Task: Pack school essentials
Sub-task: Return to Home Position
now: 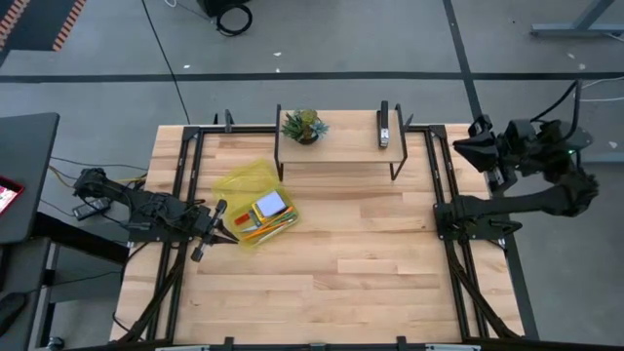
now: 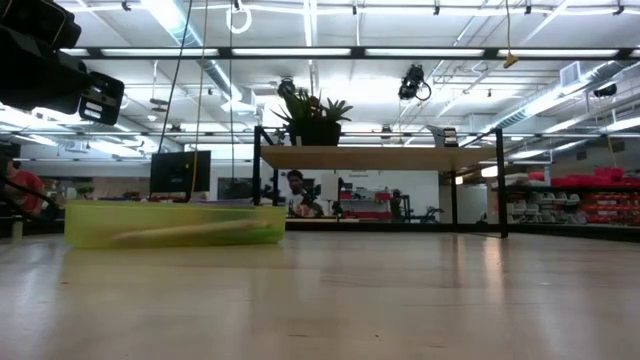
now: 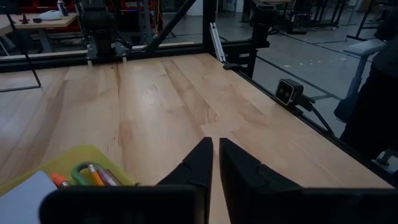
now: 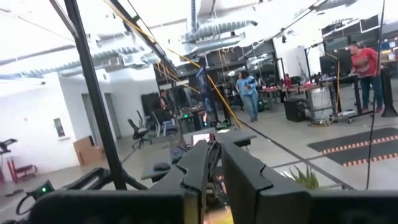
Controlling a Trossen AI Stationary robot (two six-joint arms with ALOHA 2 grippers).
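Trouble from here would come mostly from the left gripper, which sits just beside the lower-left corner of the yellow supply box, left of centre in the high view. Its fingers are drawn together to a thin slit and grasp nothing. In the left wrist view the box rim lies just beside them.

The box looks light and thin-walled. If the arm swings sideways as it pulls away, instead of backing straight off, I judge it could clip that corner. That could slide or spin the box across the table.

The packed things lie in the box's lower-right half:
- the pale blue notepad
- the orange pencils, below the notepad
- the green-handled scissors, seen by their handle in the wrist view

A hard knock could tip the pencils over the low wall. The bare yellow half toward the upper left may be an opened lid; I cannot tell. If it is, a brush from the arm could flip it.

The right gripper is folded back at the upper right of the high view, off the table edge. Its fingers are likewise closed on nothing, and it is well apart from everything, so I see little risk there.

The shelf at top centre carries the potted plant and the stapler. It stands near the box's upper side but away from the left arm's likely way back.
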